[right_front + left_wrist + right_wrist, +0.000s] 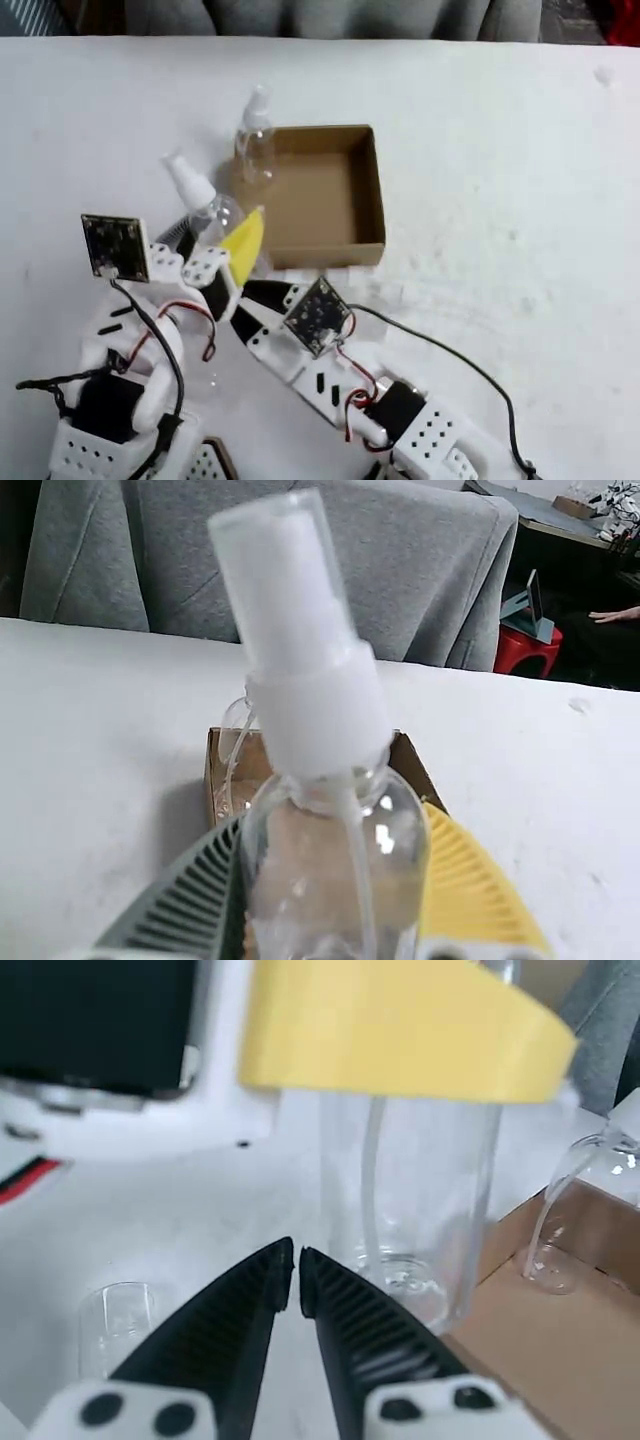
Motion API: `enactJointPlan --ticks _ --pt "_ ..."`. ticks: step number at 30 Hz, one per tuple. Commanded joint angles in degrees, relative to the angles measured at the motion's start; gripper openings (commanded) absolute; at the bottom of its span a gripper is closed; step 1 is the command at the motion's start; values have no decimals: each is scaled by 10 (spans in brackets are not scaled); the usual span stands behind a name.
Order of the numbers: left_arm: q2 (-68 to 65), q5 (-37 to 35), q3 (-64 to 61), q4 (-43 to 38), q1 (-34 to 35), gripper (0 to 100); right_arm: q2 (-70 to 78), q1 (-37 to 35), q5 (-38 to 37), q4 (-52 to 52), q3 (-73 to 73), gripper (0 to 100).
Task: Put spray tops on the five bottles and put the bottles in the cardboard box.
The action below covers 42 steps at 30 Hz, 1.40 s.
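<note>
A clear bottle (300,880) with a white spray top (300,650) stands upright between the grey and yellow fingers (470,890) of my left gripper (330,880), which is shut on it. From above, this bottle (213,210) is just left of the cardboard box (345,245). A second capped bottle (255,140) stands at the box's left wall, seemingly inside it. My right gripper (243,292) is shut and empty, its black tips (296,1255) close to the held bottle (420,1200) at its base.
A small clear piece (115,1320) lies on the table near my right gripper. Most of the box floor (330,190) is bare. White table stretches to the right and far side. A grey covered chair (300,570) stands behind the table.
</note>
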<state>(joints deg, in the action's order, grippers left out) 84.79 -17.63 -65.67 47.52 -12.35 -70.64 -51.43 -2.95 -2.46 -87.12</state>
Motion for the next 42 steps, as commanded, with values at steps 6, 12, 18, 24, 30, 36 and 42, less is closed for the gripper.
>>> enactJointPlan --ticks 6,12,18,24,30,36,42 --pt "5 47 -62 -142 -18 20 -4 64 -2 -85 15 16" --pt "4 97 -126 -265 9 20 -4 187 -4 -204 75 16" --pt "2 135 -165 -360 15 20 -4 300 -4 -300 94 16" --pt "2 145 -170 -389 18 20 -4 393 -4 -392 87 16" --pt "1 145 -162 -418 18 20 -4 447 -76 -403 58 16" --pt "-104 144 -62 -383 15 20 -4 451 -75 -377 27 16" --pt "-260 146 -25 -437 20 20 -4 451 -76 -377 22 16"
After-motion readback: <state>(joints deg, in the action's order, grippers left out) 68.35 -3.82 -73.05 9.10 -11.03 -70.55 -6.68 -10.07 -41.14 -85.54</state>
